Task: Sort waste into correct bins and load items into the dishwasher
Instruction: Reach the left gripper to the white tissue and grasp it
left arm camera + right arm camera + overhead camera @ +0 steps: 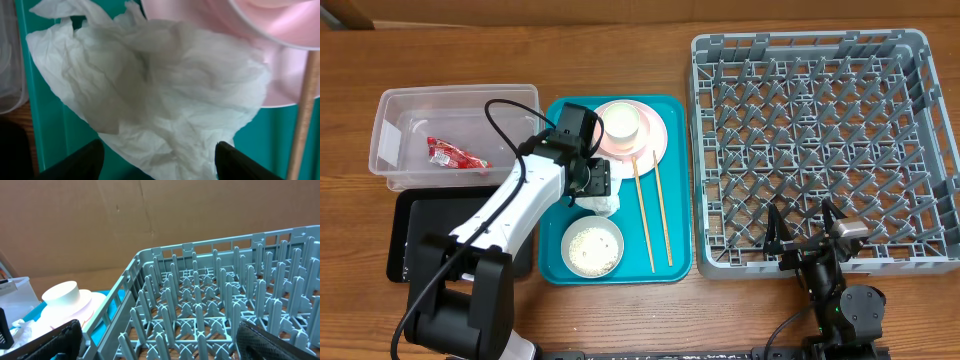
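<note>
The paper napkin (150, 95) is white, soft and all crumpled up; it lies on the teal tray (555, 260), just beside the pink plate (658, 140). The left gripper (598, 185) hangs right over it; its two black fingers (75, 162) are apart, one on each side of the napkin, not squeezing it.

A pale bowl (620, 122) sits upright on the plate; two thin wooden chopsticks (645, 215) lie side by side on the tray, close to the napkin; a grey-white bowl (592, 247) with rice grains (590, 243) in it sits near the front of the tray. The red wrapper (455, 155) is in the clear tub (390, 150) (shiny and see-through, with round corners); the flat black tray (408, 240) lies in front of the tub, partly under the left arm.

The grey dish rack (820, 150) is square and plastic, full of little pegs standing up; the right gripper (800, 215) sits at its front edge, fingers (45, 340) wide apart, holding nothing.
</note>
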{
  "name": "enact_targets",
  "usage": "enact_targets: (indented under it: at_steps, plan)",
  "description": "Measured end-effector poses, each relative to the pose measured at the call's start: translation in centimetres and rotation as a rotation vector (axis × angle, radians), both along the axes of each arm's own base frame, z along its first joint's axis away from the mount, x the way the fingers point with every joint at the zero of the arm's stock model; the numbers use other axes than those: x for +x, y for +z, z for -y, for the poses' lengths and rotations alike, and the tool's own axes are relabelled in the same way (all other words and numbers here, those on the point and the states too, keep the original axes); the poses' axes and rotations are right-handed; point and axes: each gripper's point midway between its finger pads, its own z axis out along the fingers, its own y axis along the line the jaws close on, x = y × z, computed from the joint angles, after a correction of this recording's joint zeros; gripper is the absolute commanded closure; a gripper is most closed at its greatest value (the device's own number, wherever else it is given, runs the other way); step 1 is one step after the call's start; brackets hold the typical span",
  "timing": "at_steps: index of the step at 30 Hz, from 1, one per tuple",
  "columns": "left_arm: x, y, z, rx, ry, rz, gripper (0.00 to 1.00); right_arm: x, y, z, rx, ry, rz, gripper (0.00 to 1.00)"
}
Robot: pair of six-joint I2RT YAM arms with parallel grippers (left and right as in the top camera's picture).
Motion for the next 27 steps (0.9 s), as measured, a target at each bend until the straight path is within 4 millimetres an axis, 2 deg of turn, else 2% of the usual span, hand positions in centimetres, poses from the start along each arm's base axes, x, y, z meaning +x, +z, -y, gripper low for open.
enact_targets:
  at_steps: [7, 20, 22, 24, 27]
  plan:
    - [0.9, -1.1, -0.7, 0.033, 0.015, 0.068, 0.24, 0.0, 0.0, 0.0, 0.0, 0.0, 0.0, 0.0]
    - [0.7, -2.9, -0.9, 0.045, 0.018, 0.06, 0.2, 0.0, 0.0, 0.0, 0.0, 0.0, 0.0, 0.0]
    - [0.6, -3.6, -1.0, 0.049, 0.017, 0.046, 0.25, 0.0, 0.0, 0.0, 0.0, 0.0, 0.0, 0.0]
    - [0.4, -4.4, -1.0, 0.054, 0.018, 0.026, 0.36, 0.0, 0.0, 0.0, 0.0, 0.001, 0.0, 0.0]
    - [0.4, -4.4, -0.9, 0.049, 0.017, 0.027, 0.5, 0.0, 0.0, 0.0, 0.0, 0.0, 0.0, 0.0]
